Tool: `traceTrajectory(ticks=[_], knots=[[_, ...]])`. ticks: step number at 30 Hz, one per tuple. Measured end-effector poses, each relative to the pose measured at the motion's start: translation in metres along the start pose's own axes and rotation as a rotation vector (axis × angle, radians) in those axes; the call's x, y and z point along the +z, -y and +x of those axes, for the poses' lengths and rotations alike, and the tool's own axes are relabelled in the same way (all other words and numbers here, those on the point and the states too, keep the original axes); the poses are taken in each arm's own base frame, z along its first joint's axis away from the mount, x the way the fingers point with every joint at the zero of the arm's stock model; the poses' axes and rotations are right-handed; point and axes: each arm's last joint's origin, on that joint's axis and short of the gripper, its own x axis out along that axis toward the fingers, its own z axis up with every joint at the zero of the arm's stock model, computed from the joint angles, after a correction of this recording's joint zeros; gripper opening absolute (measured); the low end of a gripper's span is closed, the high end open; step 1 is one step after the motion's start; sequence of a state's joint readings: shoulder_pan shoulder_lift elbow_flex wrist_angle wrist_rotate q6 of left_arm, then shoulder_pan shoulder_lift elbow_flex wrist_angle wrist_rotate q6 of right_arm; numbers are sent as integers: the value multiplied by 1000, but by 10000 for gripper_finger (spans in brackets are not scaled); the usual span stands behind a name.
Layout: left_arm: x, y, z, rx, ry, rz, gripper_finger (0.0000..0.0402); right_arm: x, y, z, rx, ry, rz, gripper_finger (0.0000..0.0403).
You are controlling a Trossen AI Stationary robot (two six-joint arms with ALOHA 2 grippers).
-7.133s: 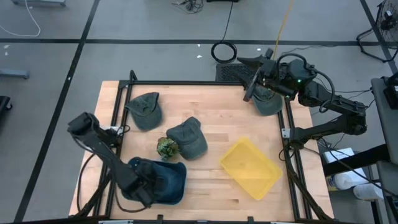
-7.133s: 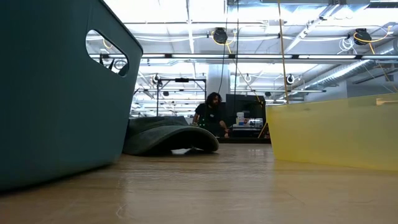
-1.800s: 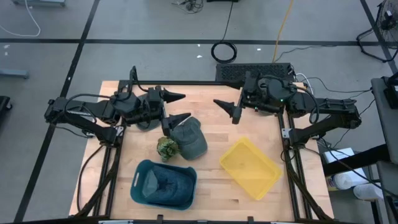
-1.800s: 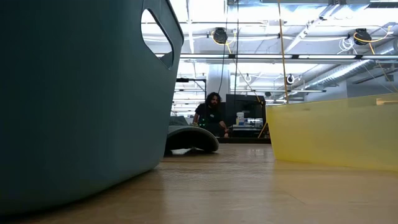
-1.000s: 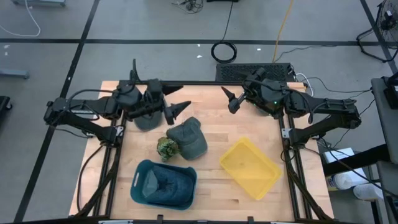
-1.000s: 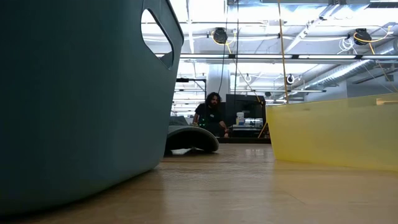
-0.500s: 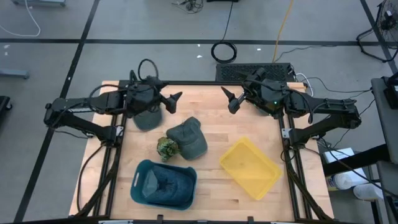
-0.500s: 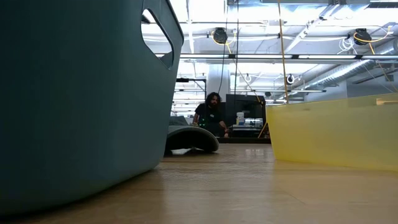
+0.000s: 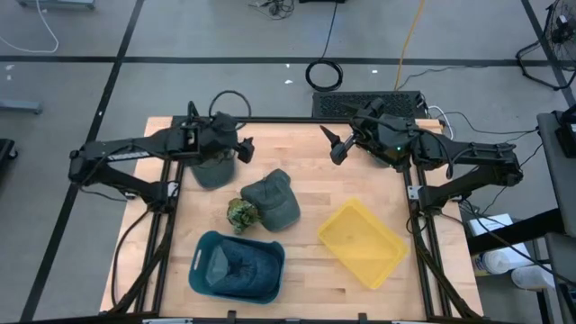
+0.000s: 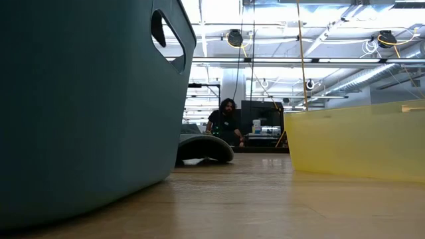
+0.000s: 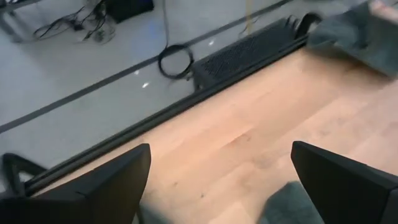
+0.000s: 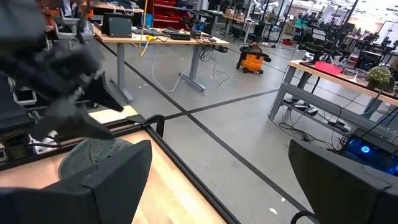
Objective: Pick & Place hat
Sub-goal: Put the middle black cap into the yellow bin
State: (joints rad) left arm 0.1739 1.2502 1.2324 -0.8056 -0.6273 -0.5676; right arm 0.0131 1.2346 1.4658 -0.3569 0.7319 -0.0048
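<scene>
Hovering left hand [image 9: 241, 151], hat [image 9: 212, 168] just beneath

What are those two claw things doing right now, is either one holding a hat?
Left tool: open, holding nothing, above the grey hat at the table's far left.
Right tool: open, holding nothing.

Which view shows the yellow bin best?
The high view: the whole yellow bin lies open on the table. The low view shows only its near wall. Neither wrist view shows it.
</scene>
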Motion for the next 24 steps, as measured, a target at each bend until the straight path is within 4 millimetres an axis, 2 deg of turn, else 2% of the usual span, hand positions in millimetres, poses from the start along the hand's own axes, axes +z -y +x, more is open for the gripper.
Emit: traceTrajectory(ticks=[10,18,24], knots=[[-25,5,47,193,-236,57,397,0,0,0,3,0,-11,368],[-42,18,81,231,-368,95,397,0,0,0,3,0,-11,368],[-57,17,105,353,-467,54,397,0,0,0,4,-3,-13,368]])
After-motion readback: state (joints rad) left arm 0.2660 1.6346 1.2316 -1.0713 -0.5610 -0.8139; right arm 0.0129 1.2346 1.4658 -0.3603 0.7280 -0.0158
